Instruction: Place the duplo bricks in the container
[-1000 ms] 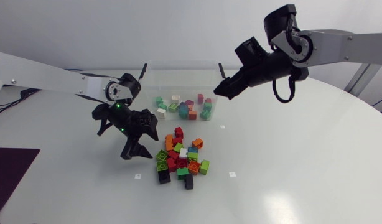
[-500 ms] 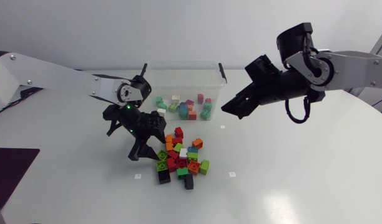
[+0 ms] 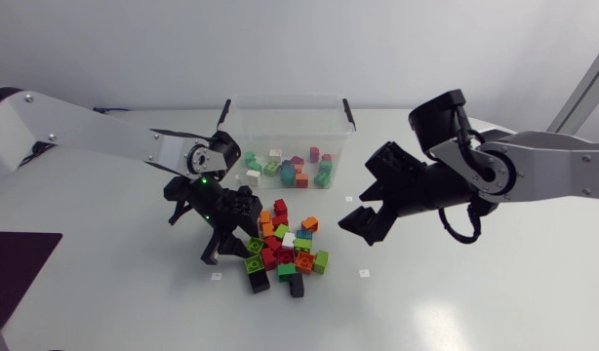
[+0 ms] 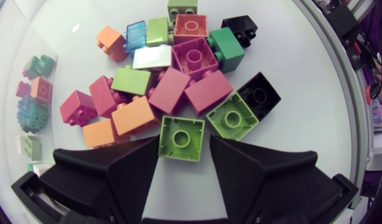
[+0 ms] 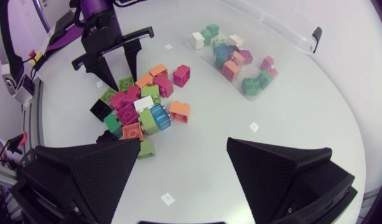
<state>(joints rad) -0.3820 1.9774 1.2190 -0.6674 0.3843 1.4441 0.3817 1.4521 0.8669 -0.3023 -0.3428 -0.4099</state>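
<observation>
Hanging over the near edge of the brick pile [image 3: 283,249], the left gripper [image 4: 183,146] has its two fingers spread and angled down. A lime green brick [image 4: 181,138] lies upside down right between the fingertips. Whether either finger actually touches it cannot be told.

Just beyond it sits a second lime brick [image 4: 231,117], with a black brick [image 4: 259,96] against its far side. An orange brick [image 4: 135,115] and a magenta brick [image 4: 208,92] crowd in behind. Further into the heap are a white brick [image 4: 152,58], a clear blue brick [image 4: 135,34] and a dark green brick [image 4: 227,48]. Any lettering on the studs is too small to make out.

The right gripper [image 5: 183,142] hangs above the tabletop [image 3: 456,292] beside the pile, on the side away from the left arm. Its fingers are wide apart with nothing between them.

Small white squares [image 3: 365,274] lie on the tabletop around the pile. Whatever is printed on them is too small to read.

Farthest back, the clear container [image 3: 231,122] stands on the tabletop, a little apart from the pile. It holds loose bricks [image 3: 290,168] in green, teal, orange, white and purple. A black clip [image 3: 346,110] sits at its end wall.
</observation>
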